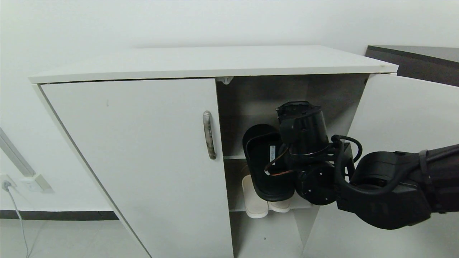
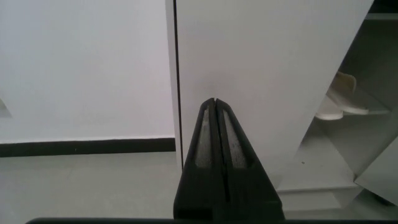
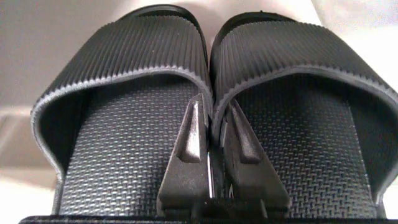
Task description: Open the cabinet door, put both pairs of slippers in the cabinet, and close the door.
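Currently: right gripper (image 3: 211,121) clamped on adjoining inner strap edges of black slippers (image 1: 267,168). Pair held side by side, tilted, in open right half of cabinet (image 1: 215,61), about upper shelf level. White slippers (image 1: 256,202) on shelf below. Left gripper (image 2: 214,130) fingers pressed together, empty, near closed left door (image 1: 136,150). Judgement: slippers light, rubbery, flexible; ribbed straps grip well. Pinch both straps centrally, else one may slide out.
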Controlling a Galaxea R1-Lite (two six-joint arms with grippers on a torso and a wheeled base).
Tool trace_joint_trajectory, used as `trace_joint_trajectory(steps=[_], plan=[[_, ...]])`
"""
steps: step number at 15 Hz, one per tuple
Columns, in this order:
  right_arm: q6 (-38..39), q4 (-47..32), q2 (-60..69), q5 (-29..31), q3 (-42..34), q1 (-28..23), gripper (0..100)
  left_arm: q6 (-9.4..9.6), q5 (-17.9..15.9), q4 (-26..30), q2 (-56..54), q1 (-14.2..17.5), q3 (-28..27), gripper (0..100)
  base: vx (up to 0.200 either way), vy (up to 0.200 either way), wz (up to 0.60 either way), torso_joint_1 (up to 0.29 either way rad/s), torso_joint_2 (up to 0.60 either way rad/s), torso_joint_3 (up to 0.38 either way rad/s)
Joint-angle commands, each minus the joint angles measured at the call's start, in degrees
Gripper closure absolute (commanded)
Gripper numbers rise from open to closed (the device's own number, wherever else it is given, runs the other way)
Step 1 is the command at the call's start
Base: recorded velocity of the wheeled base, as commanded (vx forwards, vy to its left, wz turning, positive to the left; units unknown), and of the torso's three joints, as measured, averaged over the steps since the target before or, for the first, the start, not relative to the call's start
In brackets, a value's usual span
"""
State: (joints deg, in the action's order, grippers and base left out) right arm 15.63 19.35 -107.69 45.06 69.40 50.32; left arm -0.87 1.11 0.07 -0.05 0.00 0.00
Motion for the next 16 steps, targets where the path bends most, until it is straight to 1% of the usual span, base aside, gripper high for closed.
trace_joint_trajectory(steps=[1,3,4,5,7,8,9,10,13,15,16], plan=[[-0.2,0.7,-0.9,0.0,0.1,0.0,100,-0.01,0.0,0.0,0.0,0.0,0.0,100,0.0,0.0,0.0,0.0,0.0,0.0],[-0.2,0.8,-1.1,-0.8,0.9,-0.3,100,-0.01,0.0,0.0,0.0,0.0,0.0,100,0.0,0.0,0.0,0.0,0.0,0.0],[-0.3,0.7,-2.3,-2.4,2.5,-1.9,100,-0.01,0.0,0.0,0.0,0.0,0.0,100,0.0,0.0,0.0,0.0,0.0,0.0],[-0.4,0.6,-3.1,-2.7,3.5,-2.7,100,-0.01,0.0,0.0,0.0,0.0,0.0,100,0.0,0.0,0.0,0.0,0.0,0.0],[-1.4,0.4,-6.6,-3.2,8.2,-5.1,100,-0.01,0.1,0.0,0.0,0.0,0.0,100,0.0,0.0,0.0,0.0,0.0,0.0],[-1.5,0.4,-7.4,-4.2,9.5,-5.6,100,-0.01,0.2,0.0,0.0,0.0,0.0,100,0.0,0.0,0.0,0.0,0.0,0.0],[-1.9,0.0,-8.5,-6.7,12.2,-6.8,100,-0.01,0.2,0.0,0.0,0.0,0.0,100,0.0,0.0,0.0,0.0,0.0,0.0],[-2.2,-0.3,-9.0,-7.3,13.4,-7.4,100,-0.01,0.2,0.0,0.0,0.0,0.0,100,0.0,0.0,0.0,0.0,0.0,0.0],[-4.0,-1.7,-11.7,-7.4,19.5,-9.8,100,-0.01,0.1,0.0,0.0,0.0,0.0,100,0.0,0.0,0.0,0.0,0.0,0.0],[-4.1,-4.1,-12.4,-7.4,22.1,-10.3,100,-0.01,0.1,0.0,0.0,0.0,0.0,100,0.0,0.0,0.0,0.0,0.0,0.0],[-4.1,-4.2,-12.5,-7.4,22.2,-10.3,100,-0.01,0.1,0.0,0.0,0.0,0.0,100,0.0,0.0,0.0,0.0,0.0,0.0]])
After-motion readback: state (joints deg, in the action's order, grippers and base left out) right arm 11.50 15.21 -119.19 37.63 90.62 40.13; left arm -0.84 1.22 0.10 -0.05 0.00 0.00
